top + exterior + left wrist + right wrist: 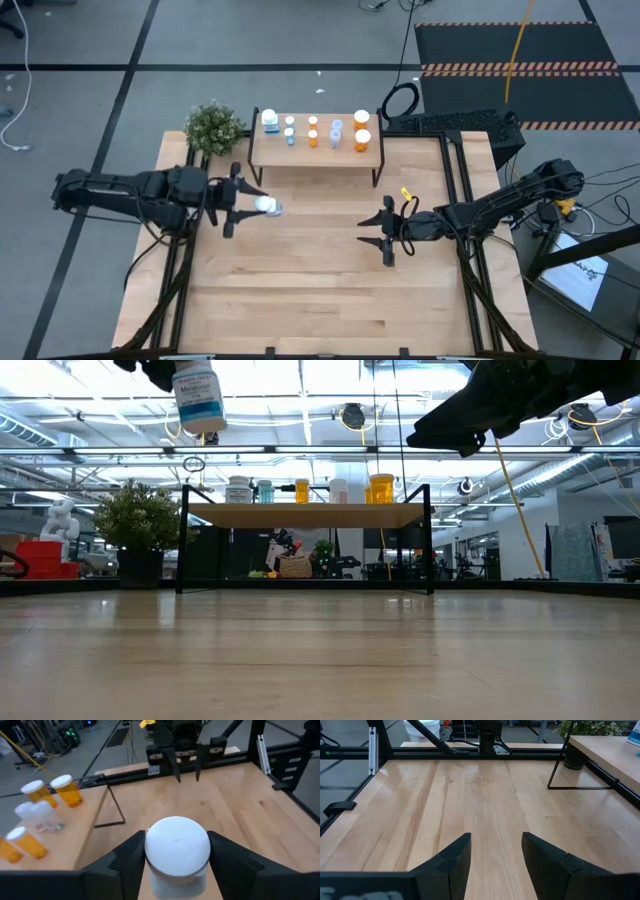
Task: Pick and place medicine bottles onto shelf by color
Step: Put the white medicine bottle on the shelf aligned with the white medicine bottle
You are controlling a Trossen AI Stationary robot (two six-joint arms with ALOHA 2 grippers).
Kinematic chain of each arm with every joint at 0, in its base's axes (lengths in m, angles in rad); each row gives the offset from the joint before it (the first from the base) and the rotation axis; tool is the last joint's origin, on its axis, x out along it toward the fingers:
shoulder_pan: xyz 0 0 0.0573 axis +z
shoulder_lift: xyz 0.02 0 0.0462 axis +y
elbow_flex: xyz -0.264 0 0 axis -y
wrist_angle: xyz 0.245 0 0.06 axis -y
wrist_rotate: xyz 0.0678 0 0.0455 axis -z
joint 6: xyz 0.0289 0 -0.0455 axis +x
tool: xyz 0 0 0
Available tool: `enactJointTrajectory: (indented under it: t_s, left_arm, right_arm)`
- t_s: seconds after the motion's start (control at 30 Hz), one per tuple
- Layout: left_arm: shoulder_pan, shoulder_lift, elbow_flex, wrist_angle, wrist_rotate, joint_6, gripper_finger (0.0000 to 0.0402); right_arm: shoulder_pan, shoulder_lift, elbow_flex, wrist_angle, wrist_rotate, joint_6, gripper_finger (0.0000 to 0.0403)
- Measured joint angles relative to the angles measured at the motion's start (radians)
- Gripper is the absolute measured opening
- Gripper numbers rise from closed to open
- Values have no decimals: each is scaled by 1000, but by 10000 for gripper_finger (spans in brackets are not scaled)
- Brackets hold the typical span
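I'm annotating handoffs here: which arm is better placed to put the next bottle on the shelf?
Left. The left gripper already clamps a white-capped bottle near the shelf; the right gripper hangs open and empty.

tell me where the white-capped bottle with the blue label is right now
The white-capped bottle with the blue label is clamped in the left gripper, held above the table's left half in the high view, just in front of the shelf.

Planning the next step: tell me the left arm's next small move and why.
Probably carry the bottle toward the shelf's left end. The left gripper is shut on this white-capped, blue-labelled bottle, held clear above the table, short of the shelf. The blue-labelled bottles stand at that end, orange ones farther right. The right gripper waits open and empty.
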Motion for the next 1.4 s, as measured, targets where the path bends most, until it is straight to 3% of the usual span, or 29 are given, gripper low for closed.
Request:
enactJointTrajectory:
  t_s: [0.57,1.13,1.4]
  left_arm:
    - [273,26,211,-185,168,132,190]
    - [575,181,290,-237,416,259,199]
    - [678,262,390,-281,515,334,193]
  right_arm:
    - [0,0,0,0,0,0,169]
    - [0,0,0,-17,0,0,169]
    - [0,0,0,-17,0,-6,169]
